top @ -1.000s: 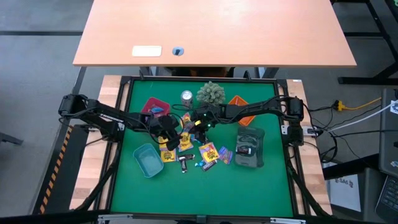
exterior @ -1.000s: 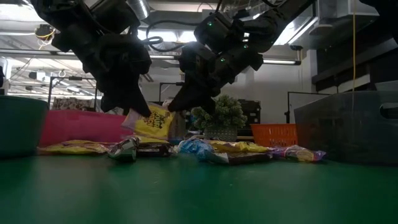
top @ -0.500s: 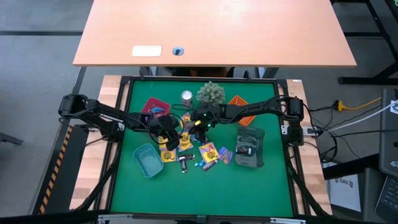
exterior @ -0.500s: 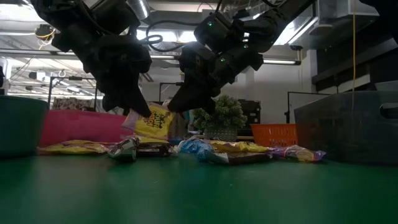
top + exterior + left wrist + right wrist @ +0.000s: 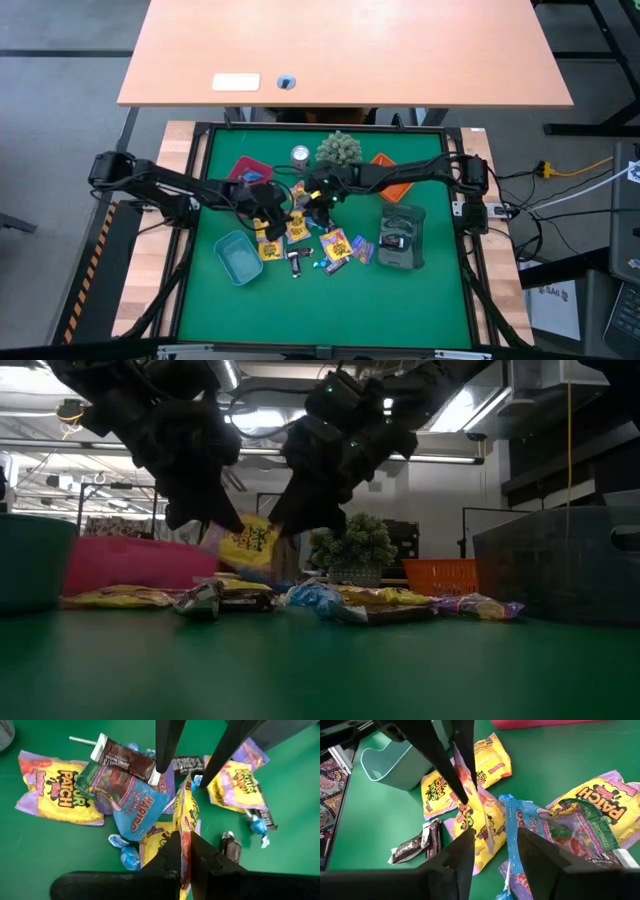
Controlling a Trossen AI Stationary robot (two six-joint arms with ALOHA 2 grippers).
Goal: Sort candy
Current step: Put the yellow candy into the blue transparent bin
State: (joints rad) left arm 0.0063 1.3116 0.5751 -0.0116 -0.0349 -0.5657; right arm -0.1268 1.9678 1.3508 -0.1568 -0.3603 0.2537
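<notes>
Partly hidden between left gripper (image 5: 182, 847) fingers: yellow packet (image 5: 186, 815)

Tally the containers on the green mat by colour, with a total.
Red tray: 1
Teal bin: 1
Orange tray: 1
Grey bin: 1
Total: 4
</notes>
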